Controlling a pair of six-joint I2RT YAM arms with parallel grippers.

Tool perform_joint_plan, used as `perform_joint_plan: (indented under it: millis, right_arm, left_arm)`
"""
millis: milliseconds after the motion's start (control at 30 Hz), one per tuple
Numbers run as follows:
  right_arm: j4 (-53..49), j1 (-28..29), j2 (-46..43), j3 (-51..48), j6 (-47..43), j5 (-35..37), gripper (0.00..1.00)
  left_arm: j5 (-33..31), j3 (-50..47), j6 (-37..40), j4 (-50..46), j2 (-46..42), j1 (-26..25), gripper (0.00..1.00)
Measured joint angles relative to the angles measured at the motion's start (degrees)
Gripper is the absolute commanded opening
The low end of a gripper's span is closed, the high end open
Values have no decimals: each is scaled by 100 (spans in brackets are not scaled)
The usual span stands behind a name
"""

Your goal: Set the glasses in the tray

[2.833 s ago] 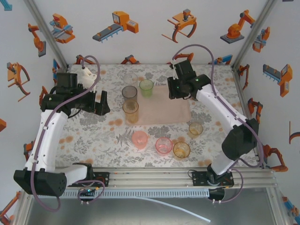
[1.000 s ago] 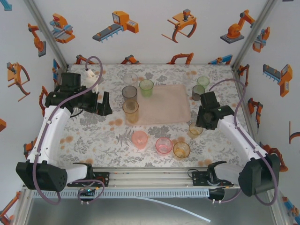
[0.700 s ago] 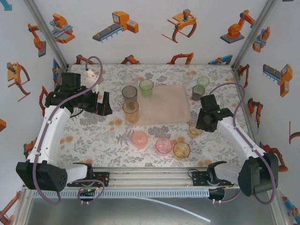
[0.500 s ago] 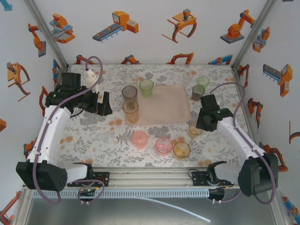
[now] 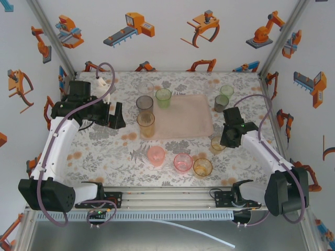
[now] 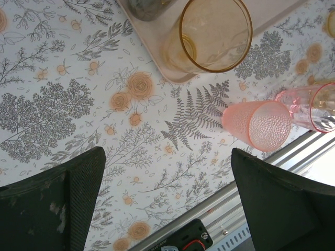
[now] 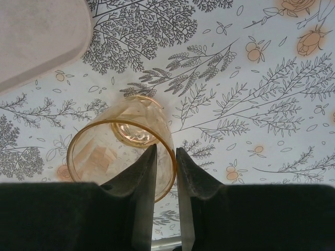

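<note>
— Right claw (image 7: 166, 151): clenched yet?
— Can't tell; its fingers straddle the rim of the amber glass (image 7: 99, 157), one inside, one outside. The tray (image 7: 36, 31) lies ahead, to its left.
— Left claw (image 6: 167, 172)?
— Released, spread wide above the bench (image 6: 78, 104).

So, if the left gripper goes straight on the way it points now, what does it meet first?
Most likely the bare floral tablecloth; the left gripper is open above it, and the frosted pink glass stands aside.
</note>
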Motion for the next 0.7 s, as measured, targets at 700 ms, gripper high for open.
perform_joint_plan:
  millis: [700]
  right_arm:
    - [105,-26,48,-9,-4,-46,9]
  left_arm:
    - [42,13,-2,0,39,20,97]
